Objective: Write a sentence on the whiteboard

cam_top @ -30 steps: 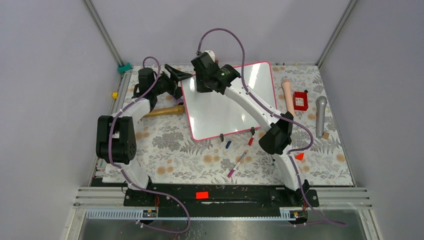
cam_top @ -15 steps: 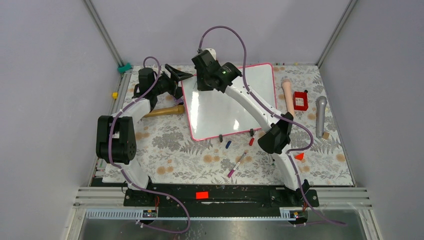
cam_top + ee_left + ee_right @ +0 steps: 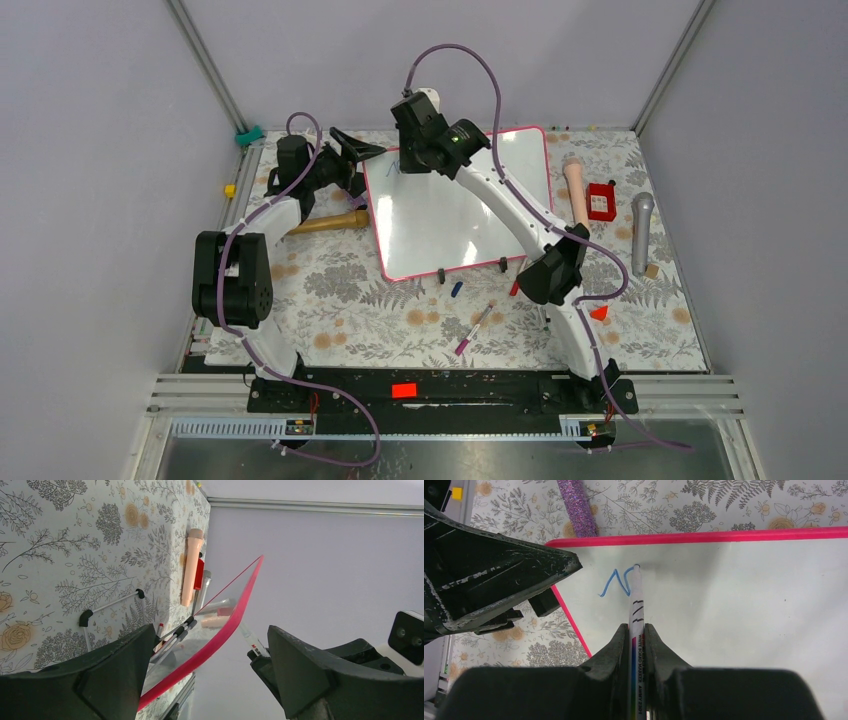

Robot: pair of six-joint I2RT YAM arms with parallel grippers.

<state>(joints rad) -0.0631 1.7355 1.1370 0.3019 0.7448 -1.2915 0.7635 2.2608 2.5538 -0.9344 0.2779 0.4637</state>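
Left jaws astride whiteboard (image 3: 440, 220) corner, marker (image 3: 637, 605) beside

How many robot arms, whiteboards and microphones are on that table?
Robot arms: 2 (left arm, right arm)
Whiteboard: 1
Microphones: 3
Total: 6

A grey microphone (image 3: 642, 232), a red box (image 3: 601, 201) and a peach microphone (image 3: 576, 192) lie on the floral tablecloth (image 3: 350, 300).
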